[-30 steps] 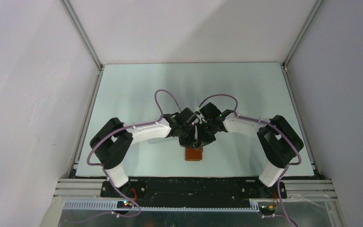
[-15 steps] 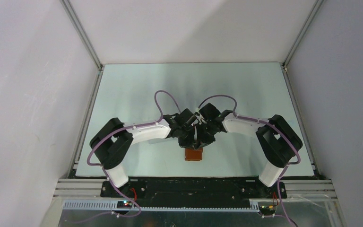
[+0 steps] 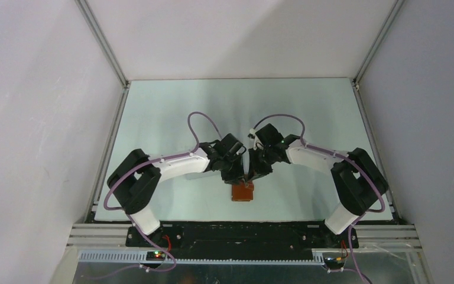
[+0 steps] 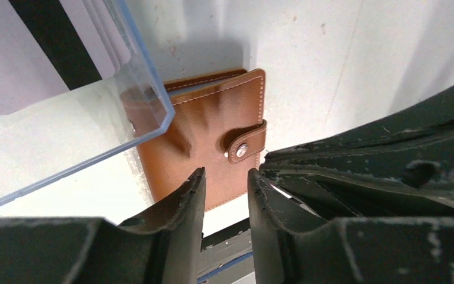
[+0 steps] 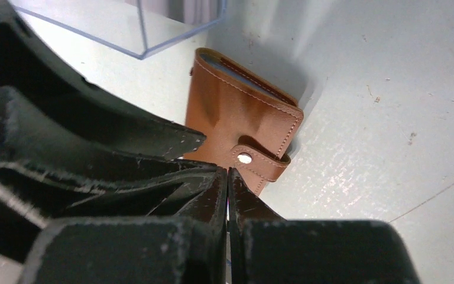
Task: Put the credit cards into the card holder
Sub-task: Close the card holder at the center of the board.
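ROBOTICS LAB, TEST CELL: Plain white panels (image 3: pixel 35 118) on aluminium frame rails (image 3: pixel 103 47) close in a pale green tabletop (image 3: pixel 171 112) to either side of and beyond the left gripper (image 4: pixel 226 177) and right gripper (image 5: pixel 228 170). Back from the grippers, at the arms' bases, both machines are bolted to a black mounting plate (image 3: pixel 242 236). Purple cables (image 3: pixel 198 121) loop along the arms, and a slotted cable duct (image 3: pixel 112 257) and small lit circuit boards (image 3: pixel 156 254) sit behind the plate.

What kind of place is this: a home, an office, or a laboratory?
Probably a robotics lab test cell: white walls on aluminium frame posts enclose a pale table, and the left arm and right arm are bolted at its near edge.
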